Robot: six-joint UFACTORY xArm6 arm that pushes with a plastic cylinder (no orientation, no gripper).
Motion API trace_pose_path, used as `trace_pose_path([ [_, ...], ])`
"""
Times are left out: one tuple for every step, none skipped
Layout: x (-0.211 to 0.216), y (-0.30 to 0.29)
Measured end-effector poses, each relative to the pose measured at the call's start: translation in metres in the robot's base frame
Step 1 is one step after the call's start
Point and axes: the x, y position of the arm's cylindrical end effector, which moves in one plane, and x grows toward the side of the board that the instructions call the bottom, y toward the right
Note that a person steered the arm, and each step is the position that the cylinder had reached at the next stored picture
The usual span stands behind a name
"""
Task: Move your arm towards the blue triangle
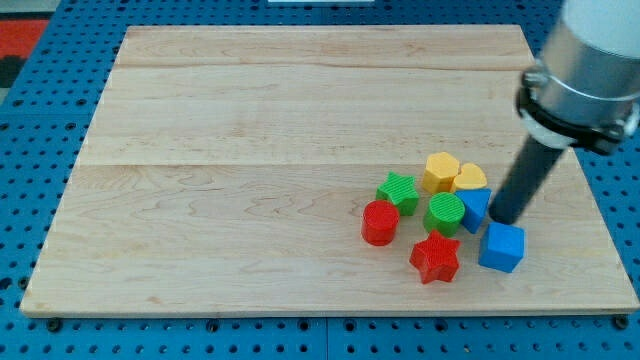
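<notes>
The blue triangle (474, 208) lies in a tight cluster at the board's lower right, between the green cylinder (444, 214) and my rod. My tip (501, 219) rests on the board right at the triangle's right side, touching or nearly touching it, just above the blue cube (501, 247). The rod rises toward the view's upper right into the arm's grey body (585, 65).
Around the triangle sit a yellow hexagon (440, 171), a yellow heart (469, 179), a green star (398, 191), a red cylinder (380, 222) and a red star (435, 258). The wooden board (250, 150) ends close to the right of the cluster, on a blue pegboard.
</notes>
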Motion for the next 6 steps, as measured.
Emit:
trace_pose_path([
  [-0.051,-0.052],
  [-0.093,-0.073],
  [-0.094,-0.086],
  [-0.033,-0.014],
  [0.000,0.018],
  [-0.016,-0.043],
])
